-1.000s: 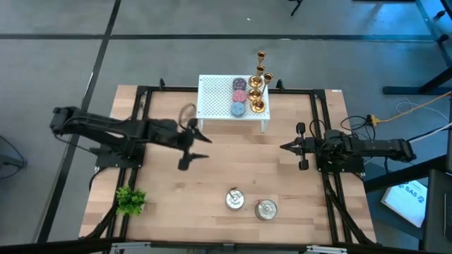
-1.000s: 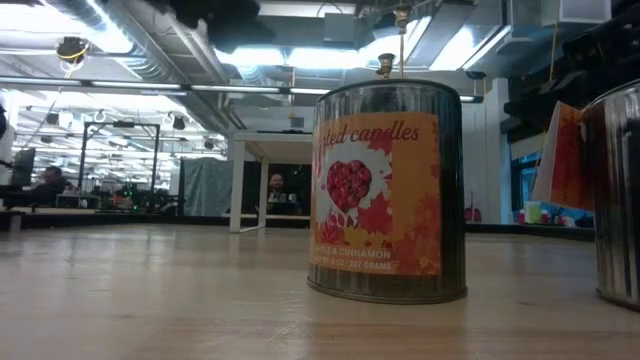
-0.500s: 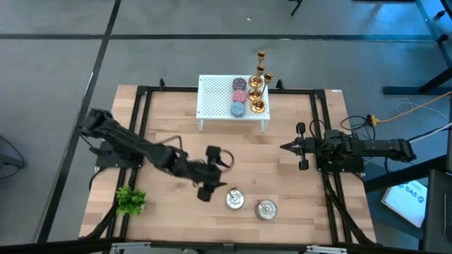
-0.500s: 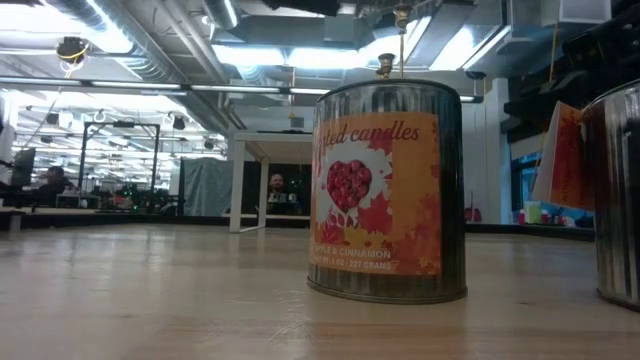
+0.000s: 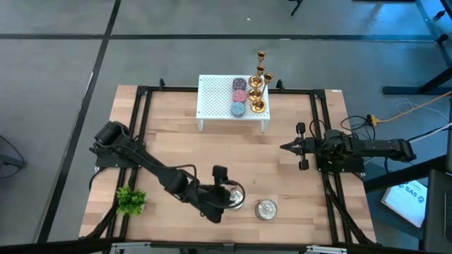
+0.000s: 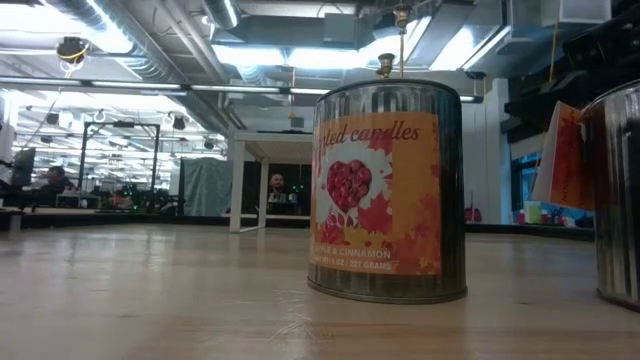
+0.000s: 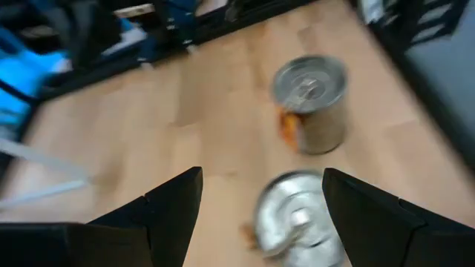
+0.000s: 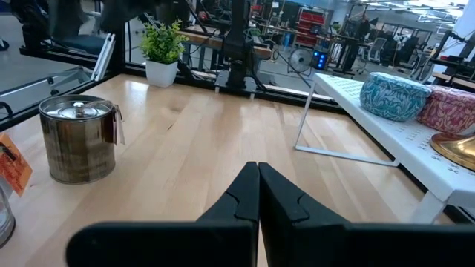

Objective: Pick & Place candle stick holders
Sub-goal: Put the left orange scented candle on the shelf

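Observation:
Three gold candle stick holders [image 5: 258, 90] stand by their round bases on the right end of a white perforated shelf [image 5: 217, 97] at the table's far middle; one base [image 8: 456, 148] shows in the right wrist view. My left gripper [image 5: 222, 194] is open near the table's front, by the left silver tin [image 5: 236, 199]. In its wrist view that tin [image 7: 297, 219] lies below and between the spread fingers, closer to one of them. My right gripper [image 5: 285, 147] is shut and waits level at the table's right, its fingers [image 8: 257, 182] closed on nothing.
A second silver tin [image 5: 265, 209] stands just right of the first. Flat round candles [image 5: 239, 95] lie on the shelf beside the holders. A small green plant [image 5: 131, 201] stands at the near left corner. In the low view the labelled tin [image 6: 388, 190] fills the middle.
My left gripper has swung from in front of the white shelf toward the table's near edge and to the right, sinking a little and rolling, and now hangs by the left tin. The tins and the holders have stayed where they were.

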Motion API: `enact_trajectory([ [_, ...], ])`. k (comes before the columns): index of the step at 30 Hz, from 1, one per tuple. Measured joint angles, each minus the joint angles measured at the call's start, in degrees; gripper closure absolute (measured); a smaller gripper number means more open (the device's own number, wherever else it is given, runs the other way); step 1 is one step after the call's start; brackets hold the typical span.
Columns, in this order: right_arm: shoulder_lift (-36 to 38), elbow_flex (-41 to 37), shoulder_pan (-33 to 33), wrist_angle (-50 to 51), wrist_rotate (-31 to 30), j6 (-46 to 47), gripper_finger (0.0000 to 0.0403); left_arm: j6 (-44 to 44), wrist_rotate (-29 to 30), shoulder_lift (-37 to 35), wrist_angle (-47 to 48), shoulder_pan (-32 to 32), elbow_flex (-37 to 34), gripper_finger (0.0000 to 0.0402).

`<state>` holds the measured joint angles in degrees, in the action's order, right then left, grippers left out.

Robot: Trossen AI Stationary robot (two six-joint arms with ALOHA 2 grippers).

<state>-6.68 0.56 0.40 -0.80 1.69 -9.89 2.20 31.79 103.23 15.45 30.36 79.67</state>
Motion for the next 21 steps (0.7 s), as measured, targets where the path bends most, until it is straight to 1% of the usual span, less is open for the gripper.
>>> enact_trajectory([
  [3, 0.0, 0.0, 0.0, 0.0, 0.0, 0.0, 0.0402, 5.4, -1.9, 0.0, -0.6, 0.1, 0.0, 0.0124],
  [6, 0.0, 0.0, 0.0, 0.0, 0.0, 0.0, 0.0402, 9.2, -2.9, 0.0, 1.5, -0.5, 0.0, 0.0123],
  [9, 0.0, 0.0, 0.0, 0.0, 0.0, 0.0, 0.0402, 12.8, -8.6, 0.3, 2.3, -1.9, 0.0, 0.011],
  [13, 0.0, 0.0, 0.0, 0.0, 0.0, 0.0, 0.0402, 16.3, -14.2, 0.4, 3.9, -3.8, 0.0, 0.0075],
  [15, 0.0, 0.0, 0.0, 0.0, 0.0, 0.0, 0.0402, 18.3, -14.3, 0.4, 5.1, -5.0, 0.0, 0.0054],
  [17, 0.0, 0.0, 0.0, 0.0, 0.0, 0.0, 0.0402, 19.2, -12.5, 0.4, 6.0, -5.9, 0.0, 0.0037],
  [19, 0.0, 0.0, 0.0, 0.0, 0.0, 0.0, 0.0402, 18.2, -11.2, 0.4, 5.7, -6.5, 0.0, 0.0025],
  [21, 0.0, 0.0, 0.0, 0.0, 0.0, 0.0, 0.0402, 17.2, -11.9, 0.4, 5.1, -6.6, 0.0, 0.0019],
])
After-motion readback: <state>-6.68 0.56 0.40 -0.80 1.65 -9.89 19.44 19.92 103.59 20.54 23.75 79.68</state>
